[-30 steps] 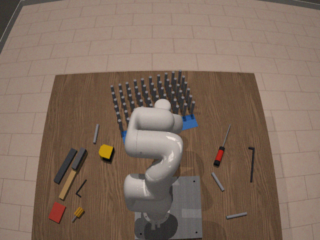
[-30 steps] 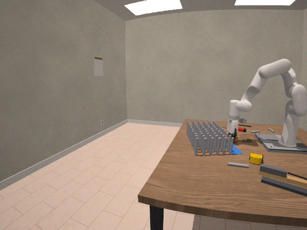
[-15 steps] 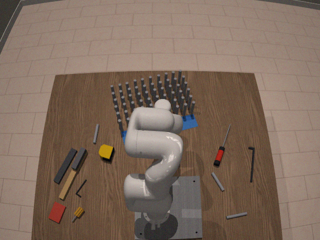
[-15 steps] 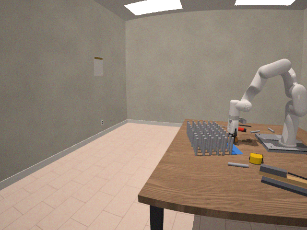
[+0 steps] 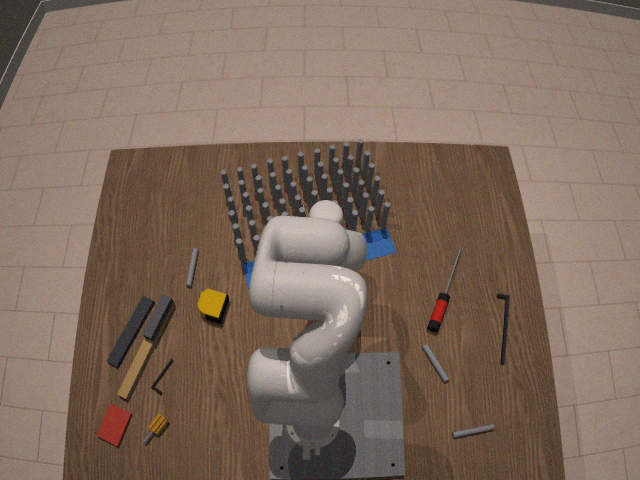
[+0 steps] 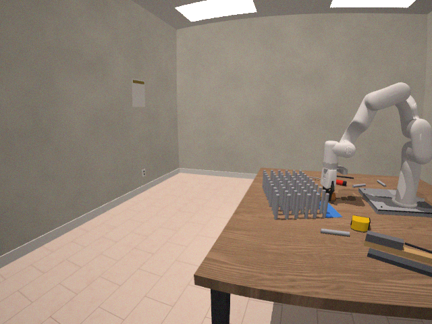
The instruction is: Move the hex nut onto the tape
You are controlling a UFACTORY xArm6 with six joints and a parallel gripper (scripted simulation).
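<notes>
A dense field of upright grey spacers [image 5: 305,191] stands on the far middle of the table; it also shows in the side view [image 6: 294,193]. The blue strip of tape [image 5: 379,248] lies along the near edge of the field, partly under my arm, and shows in the side view [image 6: 333,210]. The hex nut is hidden among the spacers. My gripper [image 6: 329,193] points down at the near edge of the field, just above the tape. It is shut on the hook pick, whose orange-brown handle [image 6: 333,197] shows at the fingers. In the overhead view my arm hides the gripper.
A red-handled screwdriver [image 5: 439,310], a dark hex key [image 5: 504,328] and loose grey rods [image 5: 435,363] lie to the right. A yellow tape measure [image 5: 212,304], grey and wooden bars [image 5: 139,335], a red block [image 5: 114,424] and a small yellow-handled tool [image 5: 156,426] lie to the left.
</notes>
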